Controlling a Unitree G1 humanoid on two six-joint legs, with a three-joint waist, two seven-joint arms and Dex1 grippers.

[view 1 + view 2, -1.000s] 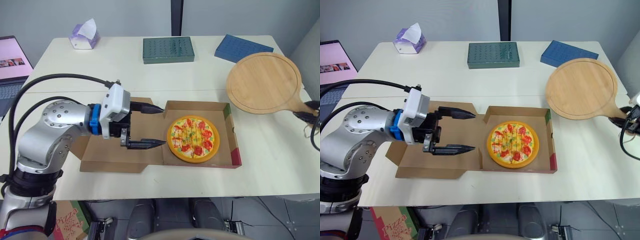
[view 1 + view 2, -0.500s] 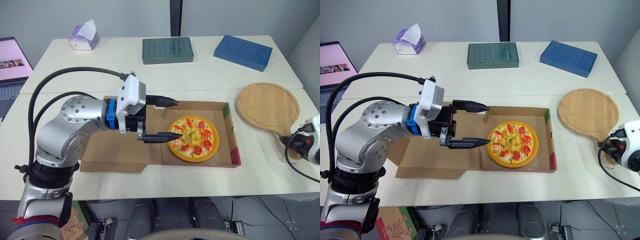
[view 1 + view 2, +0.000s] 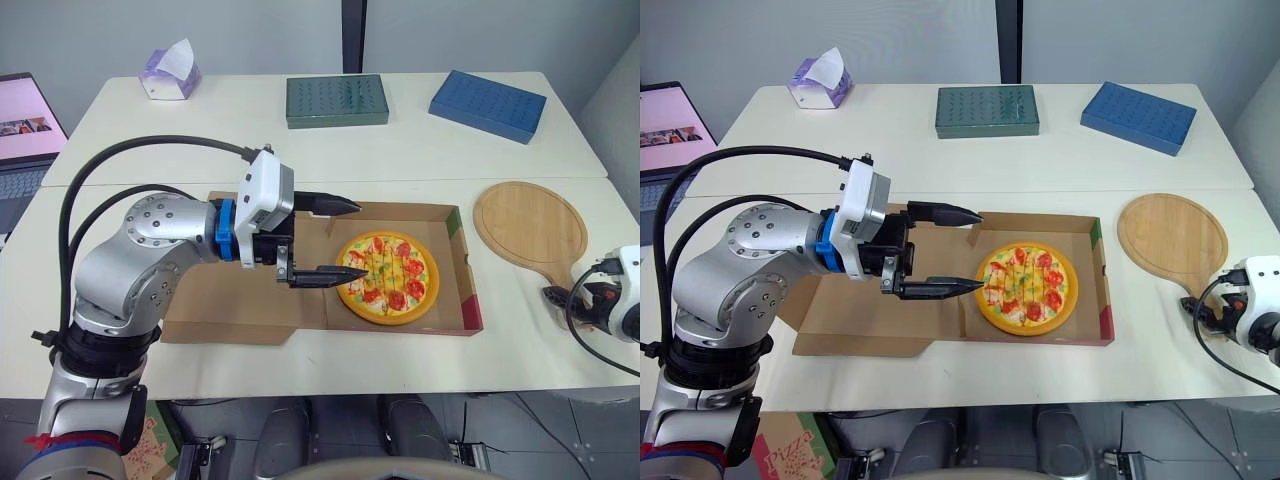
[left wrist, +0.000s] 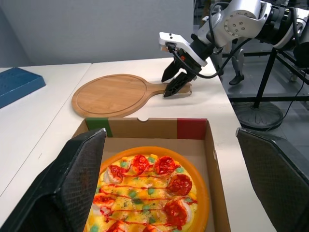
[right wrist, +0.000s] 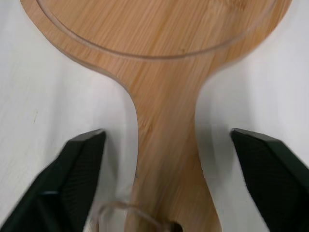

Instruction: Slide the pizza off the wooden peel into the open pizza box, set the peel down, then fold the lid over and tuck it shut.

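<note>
An open laptop with a pink screen (image 3: 20, 125) shows at the far left edge of your head view, and a lilac tissue box (image 3: 168, 72) stands on the far left corner of the white desk (image 3: 250, 140).

Your left end effector (image 3: 360, 240) hangs over the middle of the desk with its two black fingers spread wide, holding nothing. Its far finger reaches over the far left corner of the brown cardboard pizza box (image 3: 465, 270). Its near fingertip sits at the left rim of the round pizza with red toppings and an orange edge (image 3: 387, 277).

The box lies open, and its cardboard lid (image 3: 230, 310) is folded out flat on the desk to the left, beneath your left arm. The pizza rests flat inside the box tray, with brown cardboard showing all around it.

On the far side of the desk, well apart from the box, lie a dark green rectangular case (image 3: 337, 100) and, to its right, a blue rectangular case (image 3: 488, 105).

Right of the box, near it but not touching, the round wooden peel (image 3: 530, 222) lies flat on the desk with its handle pointing to the near right.

Your right end effector (image 5: 166, 135) sits at that handle, fingers parted wide, one on each side. White desk shows between each finger and the wood, so it grips nothing.
</note>
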